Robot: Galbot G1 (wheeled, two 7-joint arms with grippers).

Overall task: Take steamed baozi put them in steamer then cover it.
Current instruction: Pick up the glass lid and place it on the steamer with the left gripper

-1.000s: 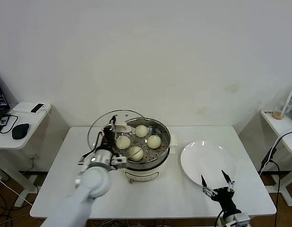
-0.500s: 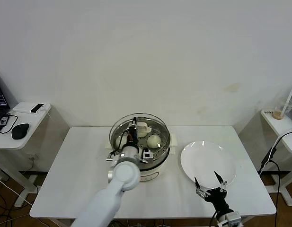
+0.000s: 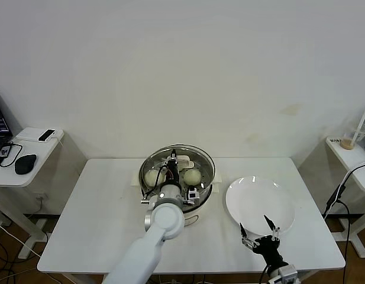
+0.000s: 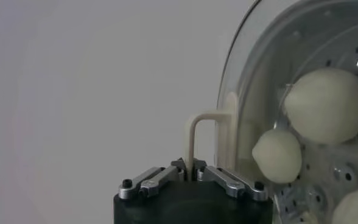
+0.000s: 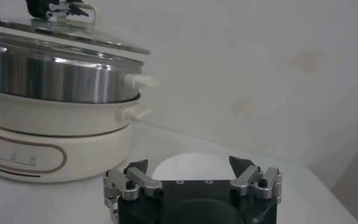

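Now left gripper (image 3: 177, 167) clamped on lid (image 3: 197, 155) handle, lid held just over steamer (image 3: 201, 198), buns (image 3: 192, 176) beneath. Right gripper (image 3: 259, 235) spread wide, empty, at plate's (image 3: 253, 198) 6 o'clock rim.

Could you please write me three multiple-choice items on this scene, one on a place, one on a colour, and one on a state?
1. Where is the flat white round plate?
A. On the table, on the robot's right of the steamer
B. Under the steamer
C. On the side desk

2. What colour is the electric base of the round shiny steel steamer?
A. Black
B. Cream-white
C. Red

3. How is the left gripper?
A. Open beside the steamer
B. Shut on the bar handle of the round clear glass lid
C. Holding a pale cream-white round bun

Key: 1 A, the head view shows it there. 2 B, clear in the right wrist view. 3 B, the left wrist view shows the handle pinched.
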